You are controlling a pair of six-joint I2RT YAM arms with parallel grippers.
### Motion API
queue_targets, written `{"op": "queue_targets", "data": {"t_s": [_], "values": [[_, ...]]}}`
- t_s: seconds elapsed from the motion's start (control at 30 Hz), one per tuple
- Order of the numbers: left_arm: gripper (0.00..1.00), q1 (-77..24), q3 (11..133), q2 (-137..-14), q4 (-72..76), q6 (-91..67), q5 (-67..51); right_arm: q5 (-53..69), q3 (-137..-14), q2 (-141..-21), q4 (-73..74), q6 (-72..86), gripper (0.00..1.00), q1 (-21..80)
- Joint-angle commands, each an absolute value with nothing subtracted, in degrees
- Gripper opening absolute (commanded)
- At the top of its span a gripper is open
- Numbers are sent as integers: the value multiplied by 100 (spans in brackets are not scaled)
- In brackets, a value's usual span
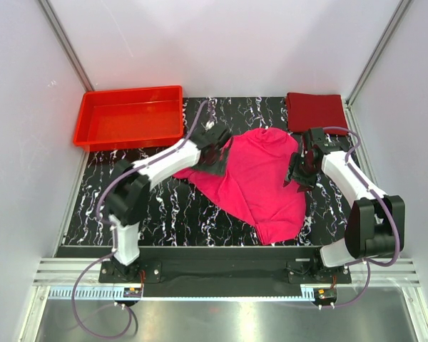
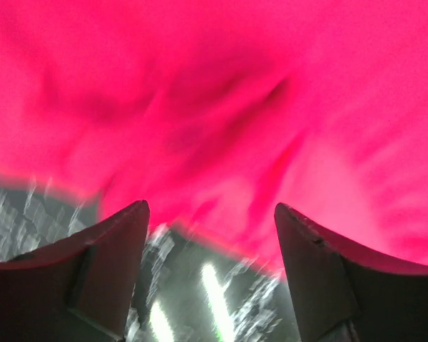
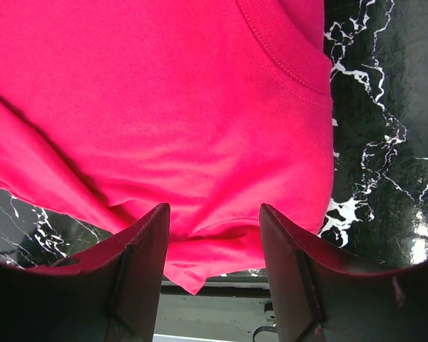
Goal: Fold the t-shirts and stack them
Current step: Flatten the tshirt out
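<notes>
The magenta-pink t-shirt [image 1: 260,185] lies crumpled and spread in the middle of the black marbled table [image 1: 164,214]. The dark maroon t-shirt [image 1: 315,112] lies folded at the back right corner. My left gripper [image 1: 215,158] is open at the pink shirt's left edge; its wrist view shows the blurred pink cloth [image 2: 221,107] just beyond the fingers [image 2: 114,256]. My right gripper [image 1: 297,174] is open at the shirt's right edge; its wrist view shows the pink cloth [image 3: 164,107] with its collar band, and a sleeve hem between the fingers [image 3: 139,263].
A rigid red plastic tray [image 1: 128,117] stands at the back left of the table. White walls with metal rails enclose the table on three sides. The arm bases stand at the near edge.
</notes>
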State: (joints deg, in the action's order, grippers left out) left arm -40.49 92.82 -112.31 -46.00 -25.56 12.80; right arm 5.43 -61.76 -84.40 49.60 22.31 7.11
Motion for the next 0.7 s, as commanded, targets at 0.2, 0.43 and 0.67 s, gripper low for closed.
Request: {"op": "queue_targets", "data": {"t_s": [0.2,0.43,0.67], "values": [[53,-3130,6321,-8666,-3684,-2347,547,1010,-5792,-8385,4782,2408,59,703],[60,-2505,5801,-9025,-2312,-2837,-606,1151,-5880,-8438,4825,2294,58,703],[69,-2373,6046,-9667,-1696,-2945,-861,1230,-5731,-8314,4790,2285,58,703]]}}
